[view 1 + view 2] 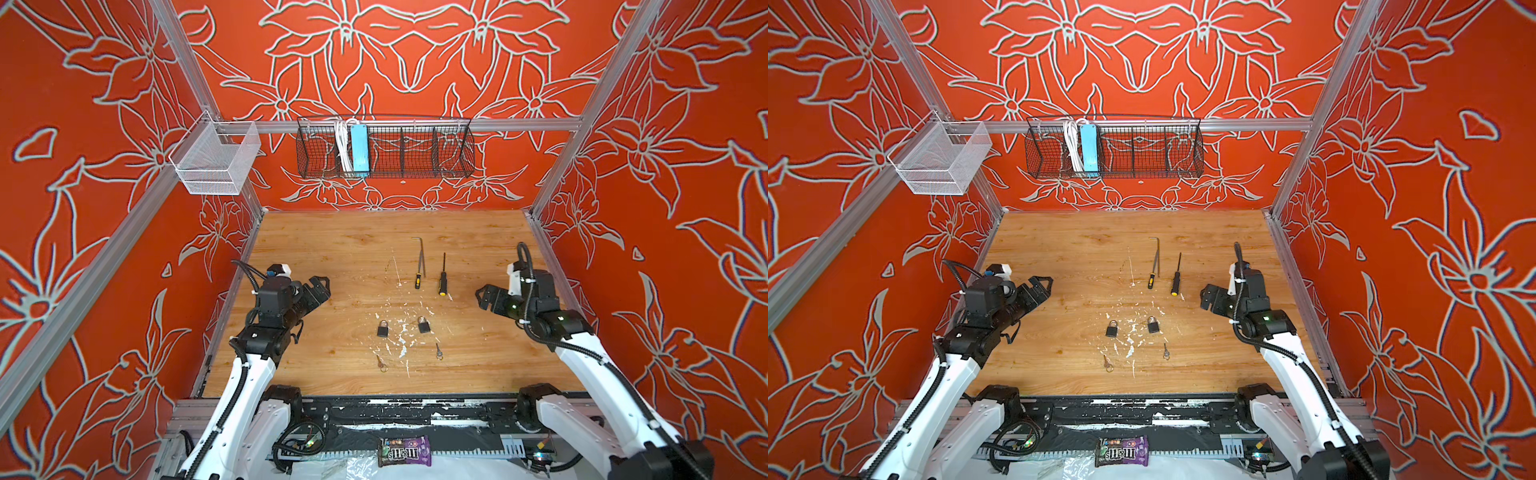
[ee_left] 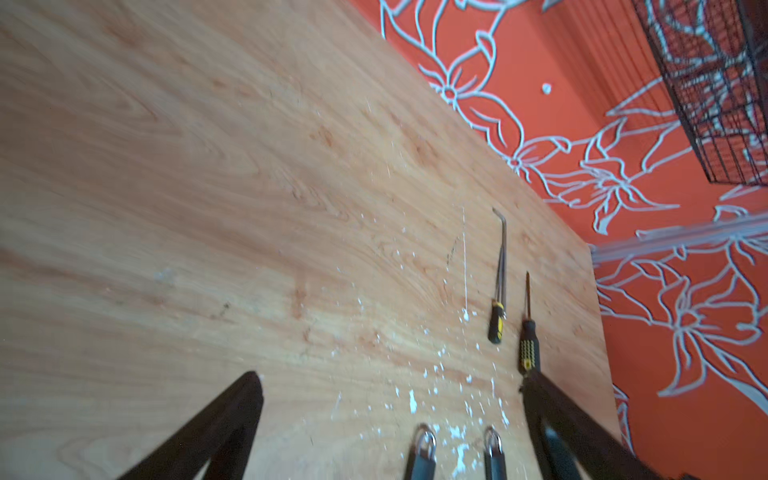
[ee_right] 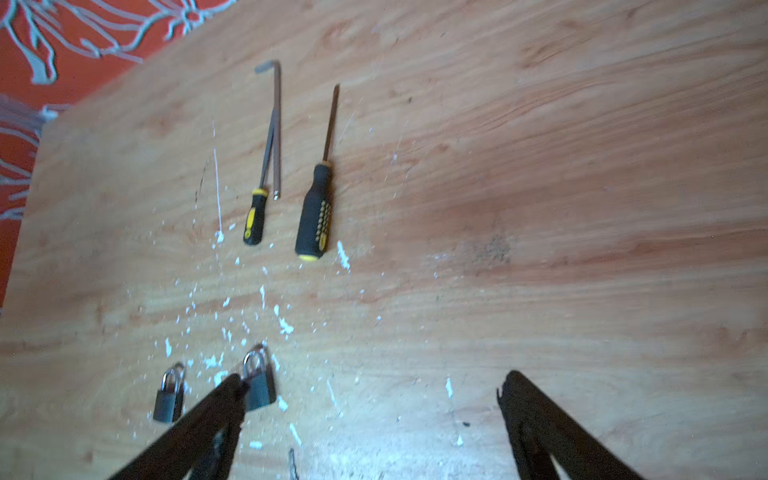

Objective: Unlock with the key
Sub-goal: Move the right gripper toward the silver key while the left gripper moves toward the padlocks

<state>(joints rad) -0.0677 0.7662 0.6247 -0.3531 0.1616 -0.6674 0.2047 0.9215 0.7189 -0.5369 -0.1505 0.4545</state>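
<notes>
The keys are 2, both flat on the wooden table [image 1: 332,249] toward its front edge and well apart. In both top views there is a brass-coloured key [image 1: 381,363] and a silver key [image 1: 439,352]. Just behind each, toward the table's middle, sits a padlock: the left padlock [image 1: 383,329] and the right padlock [image 1: 423,324]. Farther back lie a small screwdriver [image 1: 417,280] against a hex key [image 1: 420,253], with a large screwdriver [image 1: 443,282] just beside them. The left gripper [image 1: 323,289] hangs near the table's left edge and the right gripper [image 1: 481,299] near its right edge, jaws spread, holding nothing.

From the left wrist, the left gripper [image 2: 390,382] gapes wide, and both padlocks' shackles show between its fingers.

From the right wrist, the right gripper [image 3: 372,384] gapes empty too, and 1 finger [image 3: 216,411] crosses in front of the right padlock [image 3: 262,388].
</notes>
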